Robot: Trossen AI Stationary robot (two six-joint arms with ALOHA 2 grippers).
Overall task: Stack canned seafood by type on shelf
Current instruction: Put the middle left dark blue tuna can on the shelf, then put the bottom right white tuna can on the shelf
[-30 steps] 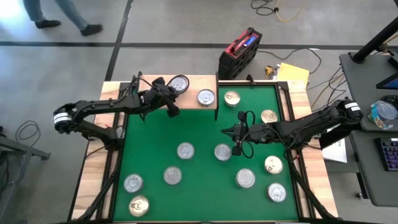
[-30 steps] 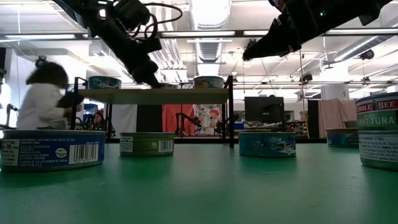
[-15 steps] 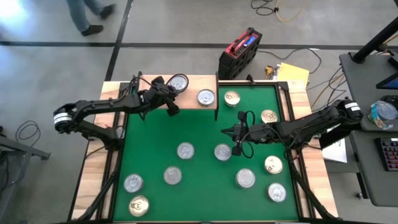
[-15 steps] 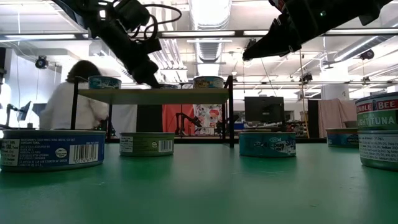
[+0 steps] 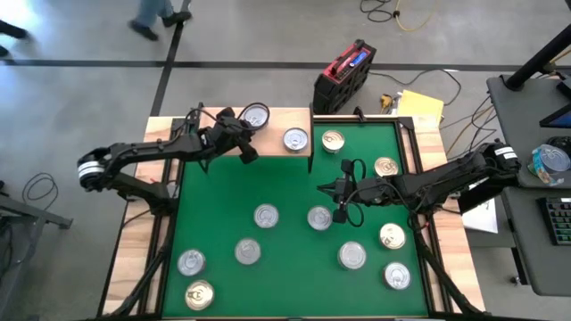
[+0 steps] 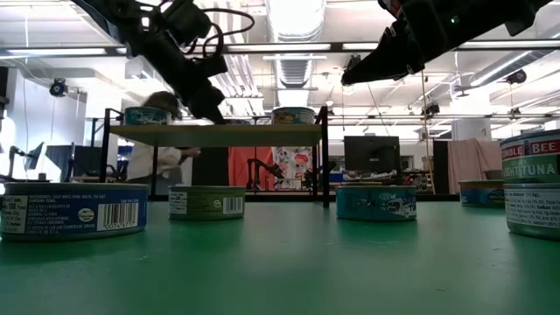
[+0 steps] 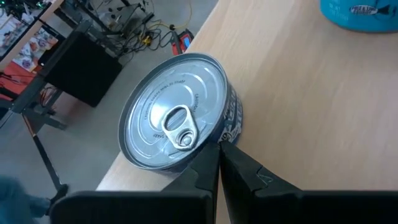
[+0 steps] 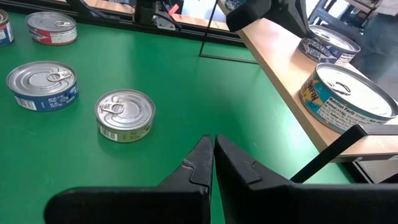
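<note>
At the middle of the shelf (image 5: 277,143), a silver-topped tin (image 5: 254,117) has been nudged slightly further toward the back edge over the last second by the left gripper (image 5: 246,153), whose fingers are pressed together against the tin's side, nothing being held. A second tin (image 5: 295,139) stands apart on the board. The right gripper (image 5: 339,212) has stayed closed and empty over the green mat (image 5: 285,183), near a loose tin (image 5: 319,218). Stacking is judged barely begun.

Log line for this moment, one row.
left gripper: shut, tips against tin at shelf edge | right gripper: shut, empty, over mat | shelf: three tins
</note>
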